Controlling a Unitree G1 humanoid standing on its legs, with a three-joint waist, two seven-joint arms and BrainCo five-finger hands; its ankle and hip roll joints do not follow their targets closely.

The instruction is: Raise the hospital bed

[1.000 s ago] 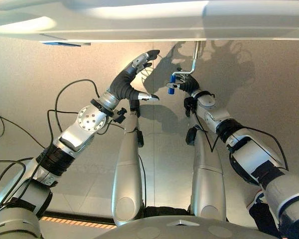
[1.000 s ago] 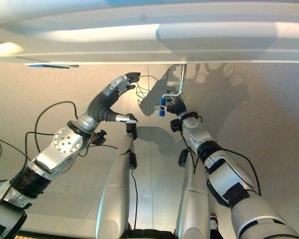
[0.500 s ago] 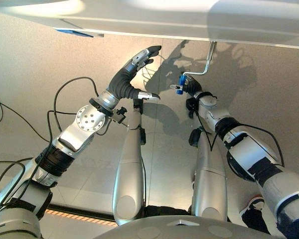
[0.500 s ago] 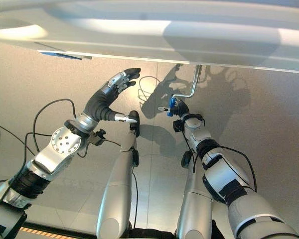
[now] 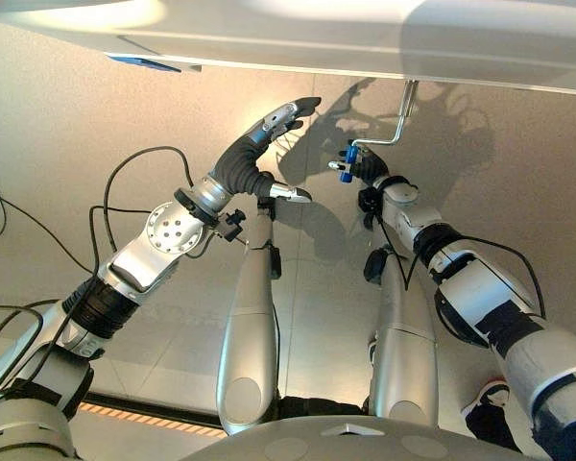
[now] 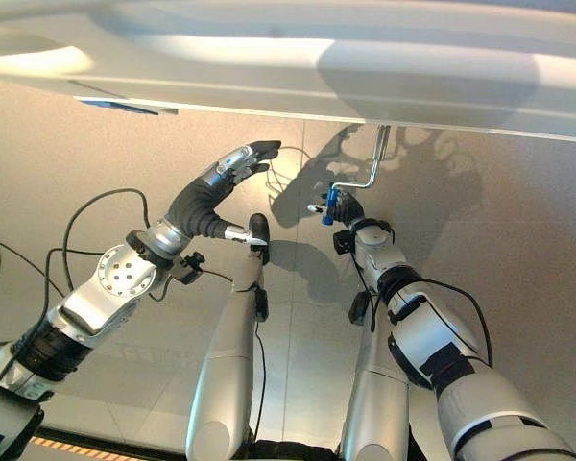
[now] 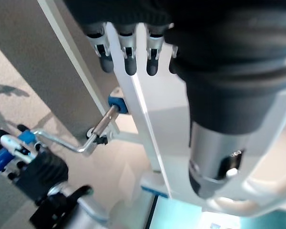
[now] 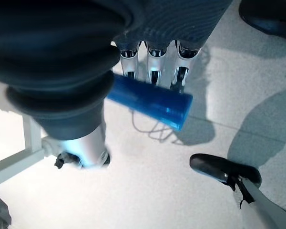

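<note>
We have the right hand (image 5: pixel 363 165) starting to close round the blue grip (image 5: pixel 347 160) of the bed's crank (image 5: pixel 396 123); the right wrist view shows the blue grip (image 8: pixel 150 98) lying across the fingers (image 8: pixel 153 71), with the thumb still out straight, so it's not clamped on yet. That grip makes sense to us: the crank is a bent metal rod that runs up to the underside of the bed (image 5: pixel 298 38), and turning it is how the bed goes up, so the hand has to close on the handle to swing it round. The grip sits at the low, near end of the rod, just left of the rod's upright part in the head views. Left hand (image 5: pixel 269 130) is held up in the air beside the crank, apart from it, fingers straight and relaxed, thumb out, holding nothing; we'd guess it's parked clear so it doesn't foul the crank's swing. Left wrist view looks past its fingers (image 7: pixel 127 61) at a white bed frame rail (image 7: pixel 152 129), and the crank (image 7: pixel 66 143) with the other hand on it further off. Bed's white edge spans the top of both head views. Floor (image 5: pixel 67 144) is pale, smooth, tiled-looking, with strong shadows of the hands and crank thrown on it. Indoor room, bright light from above.
</note>
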